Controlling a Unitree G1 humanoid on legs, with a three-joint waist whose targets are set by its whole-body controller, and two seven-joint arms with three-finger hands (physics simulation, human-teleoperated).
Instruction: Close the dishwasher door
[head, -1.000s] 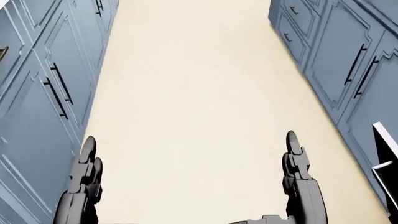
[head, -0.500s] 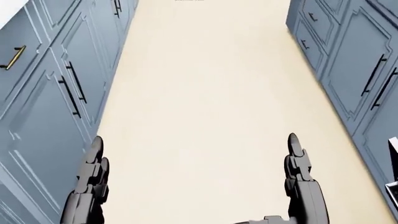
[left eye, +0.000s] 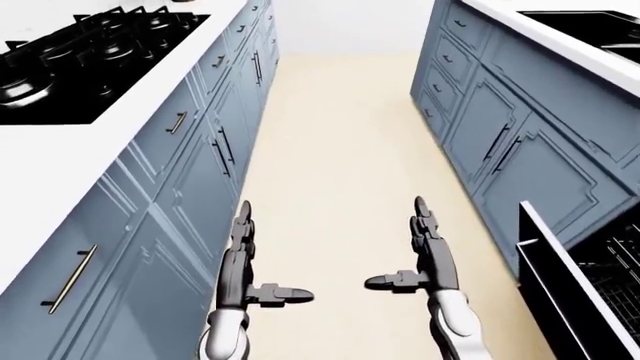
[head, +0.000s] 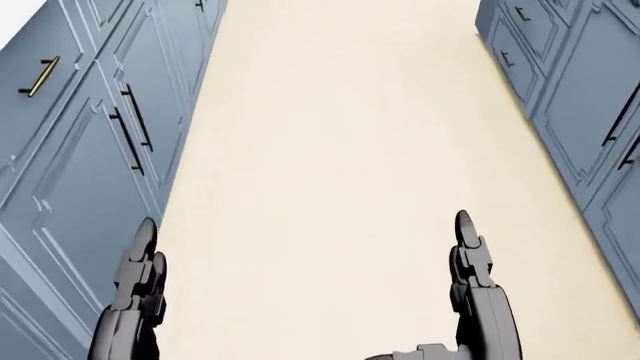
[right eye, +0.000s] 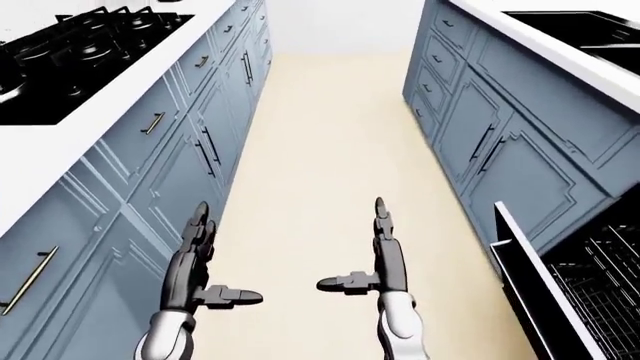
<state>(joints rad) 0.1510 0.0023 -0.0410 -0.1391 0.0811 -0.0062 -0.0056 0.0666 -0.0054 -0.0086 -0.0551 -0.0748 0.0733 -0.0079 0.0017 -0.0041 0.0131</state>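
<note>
The dishwasher door (right eye: 540, 289) hangs open at the lower right of the eye views, its dark inner face and white edge tilted out into the aisle, with the wire rack (right eye: 605, 274) showing behind it. It does not show in the head view. My left hand (left eye: 243, 259) and right hand (left eye: 425, 251) are both open and empty, fingers straight and thumbs pointing inward, held over the beige floor. The right hand is left of the door and apart from it.
Blue cabinets (left eye: 190, 172) with dark handles line the left, under a white counter with a black stove (left eye: 85, 60). More blue cabinets (left eye: 500, 142) and a black sink (left eye: 590, 26) line the right. The beige floor aisle (left eye: 340, 150) runs between them.
The head view has shifted: the cabinets slid right and the dishwasher door's corner at the right edge has left the picture. The hands keep their pose.
</note>
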